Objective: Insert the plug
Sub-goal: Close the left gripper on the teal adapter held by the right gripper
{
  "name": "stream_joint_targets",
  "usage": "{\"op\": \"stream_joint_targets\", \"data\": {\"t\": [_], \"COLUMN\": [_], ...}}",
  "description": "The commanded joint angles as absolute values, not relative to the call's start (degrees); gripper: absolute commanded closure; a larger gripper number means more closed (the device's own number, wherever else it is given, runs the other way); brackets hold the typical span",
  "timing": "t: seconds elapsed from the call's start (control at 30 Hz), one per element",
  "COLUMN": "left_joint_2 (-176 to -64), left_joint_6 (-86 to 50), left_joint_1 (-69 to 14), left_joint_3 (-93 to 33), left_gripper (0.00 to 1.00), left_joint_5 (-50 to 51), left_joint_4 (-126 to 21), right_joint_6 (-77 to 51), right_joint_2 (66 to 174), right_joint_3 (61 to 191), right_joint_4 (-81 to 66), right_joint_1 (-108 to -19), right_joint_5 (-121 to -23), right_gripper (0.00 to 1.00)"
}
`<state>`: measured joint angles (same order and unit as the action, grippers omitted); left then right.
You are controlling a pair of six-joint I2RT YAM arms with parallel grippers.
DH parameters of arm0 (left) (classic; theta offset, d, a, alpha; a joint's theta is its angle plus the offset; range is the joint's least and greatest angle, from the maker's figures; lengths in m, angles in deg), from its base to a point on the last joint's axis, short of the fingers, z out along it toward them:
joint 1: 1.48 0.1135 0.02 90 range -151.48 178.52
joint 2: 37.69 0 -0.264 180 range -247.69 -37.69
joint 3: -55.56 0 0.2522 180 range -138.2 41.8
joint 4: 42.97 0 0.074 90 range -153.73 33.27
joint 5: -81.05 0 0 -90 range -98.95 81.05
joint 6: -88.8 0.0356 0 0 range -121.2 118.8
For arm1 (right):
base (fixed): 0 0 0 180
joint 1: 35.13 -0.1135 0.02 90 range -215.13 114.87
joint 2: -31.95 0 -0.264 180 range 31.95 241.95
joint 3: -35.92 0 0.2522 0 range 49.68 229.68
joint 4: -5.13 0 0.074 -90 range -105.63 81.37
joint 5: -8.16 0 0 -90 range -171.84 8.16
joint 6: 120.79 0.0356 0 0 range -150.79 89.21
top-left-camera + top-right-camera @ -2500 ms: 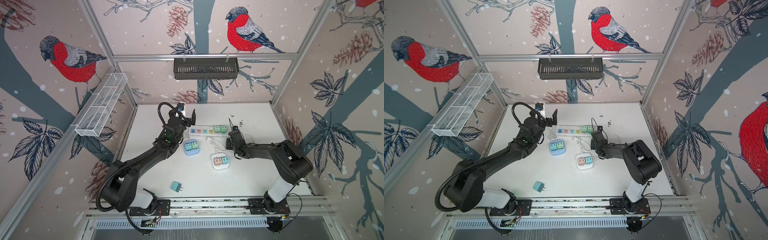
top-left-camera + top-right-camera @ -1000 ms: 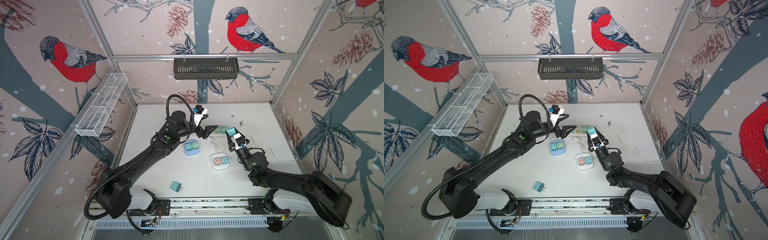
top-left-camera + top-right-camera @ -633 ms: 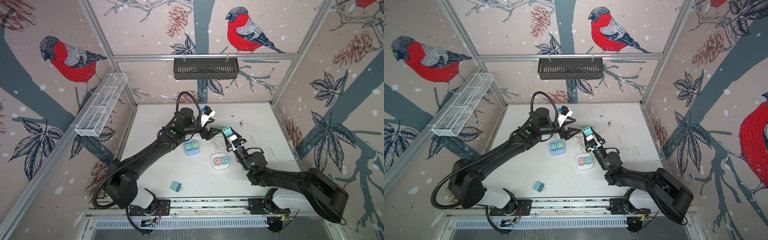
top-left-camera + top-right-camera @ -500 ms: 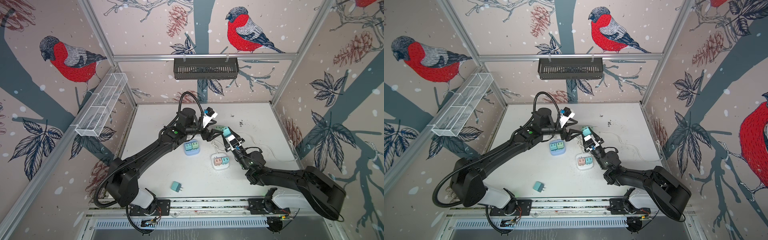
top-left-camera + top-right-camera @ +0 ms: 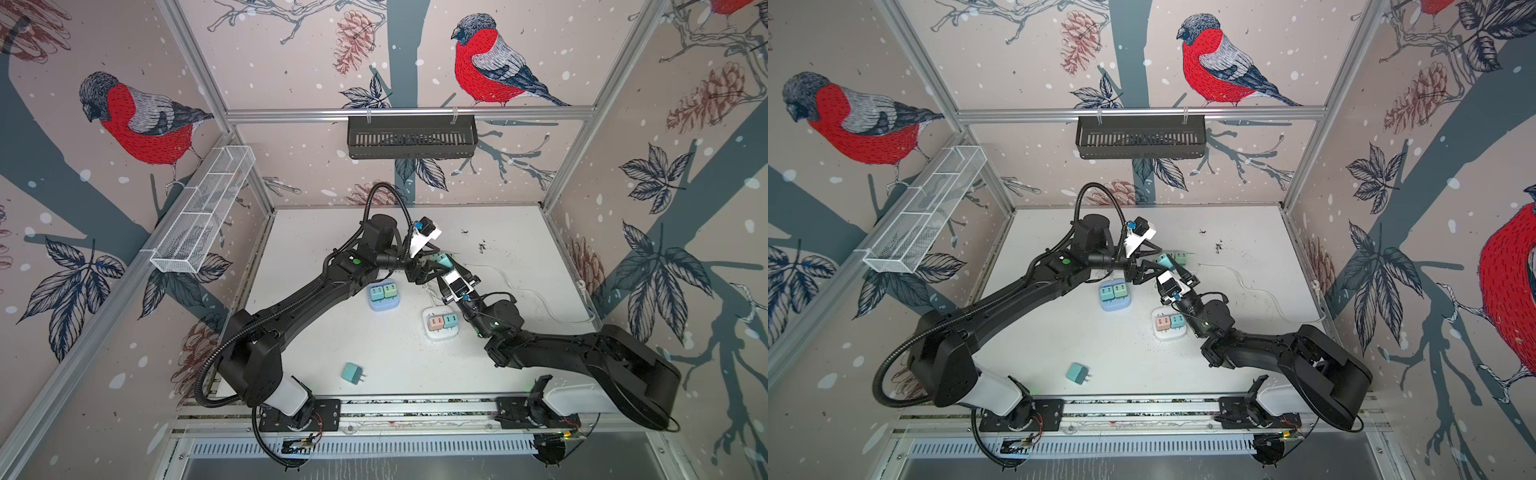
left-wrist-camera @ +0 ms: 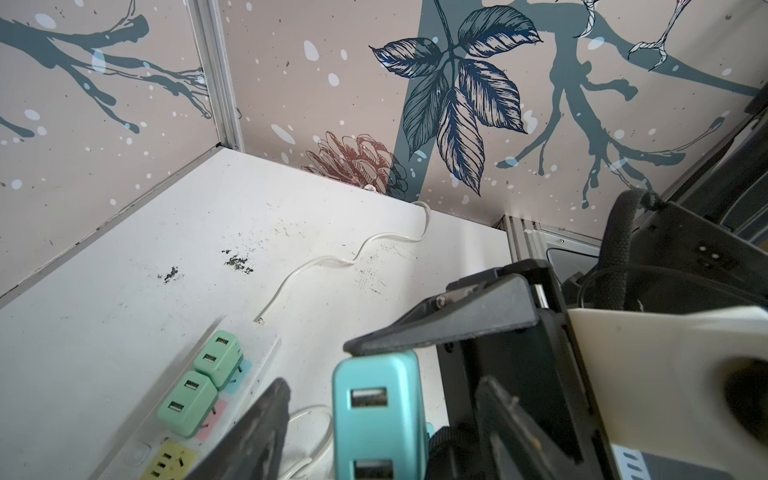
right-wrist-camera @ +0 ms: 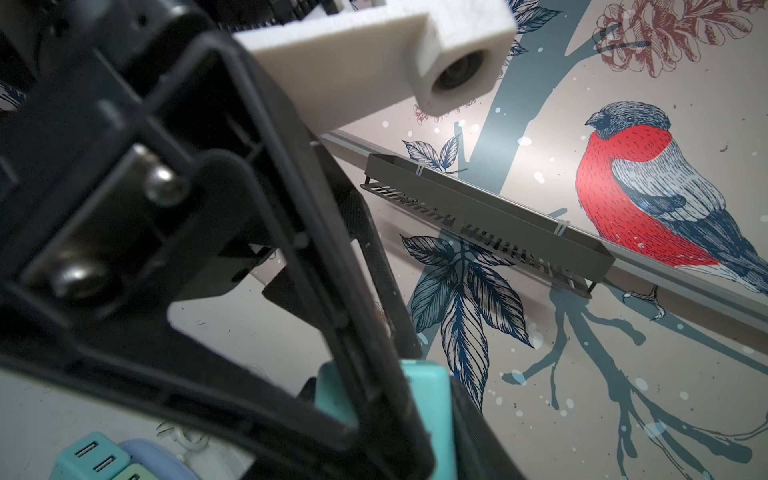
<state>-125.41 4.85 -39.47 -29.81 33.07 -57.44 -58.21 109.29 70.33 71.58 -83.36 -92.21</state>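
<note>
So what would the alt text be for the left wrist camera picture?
A teal plug with two USB ports fills the foreground between the black fingers of the left gripper, with a gap on both sides. Behind it, a white power strip holding two green plugs lies on a white table, a white cord trailing beyond.

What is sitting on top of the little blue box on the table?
Two little plugs sit side by side on the blue box. Their metal prongs and the holes under them are covered.
</note>
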Motion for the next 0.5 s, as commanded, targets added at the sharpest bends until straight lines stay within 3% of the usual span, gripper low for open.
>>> {"op": "stream_joint_targets", "data": {"t": [0.0,0.2,0.47], "left_joint_2": [-125.74,-126.43,-127.9], "left_joint_6": [6.65,7.74,9.8], "left_joint_1": [-39.51,-39.53,-39.62], "left_joint_3": [-30.76,-31.39,-32.71], "left_gripper": [0.31,0.38,0.6], "left_joint_5": [34.4,34.59,37.11], "left_joint_4": [-59.17,-60.32,-62.21], "right_joint_6": [-59.48,-59.82,-59.96], "right_joint_2": [109.56,109.72,109.94], "right_joint_3": [71.21,71.71,71.75], "right_joint_4": [75.04,75.03,75.66], "right_joint_1": [-83.64,-83.89,-84.08], "right_joint_5": [-91.51,-90.99,-91.19], "right_gripper": [0.96,0.96,0.96]}}
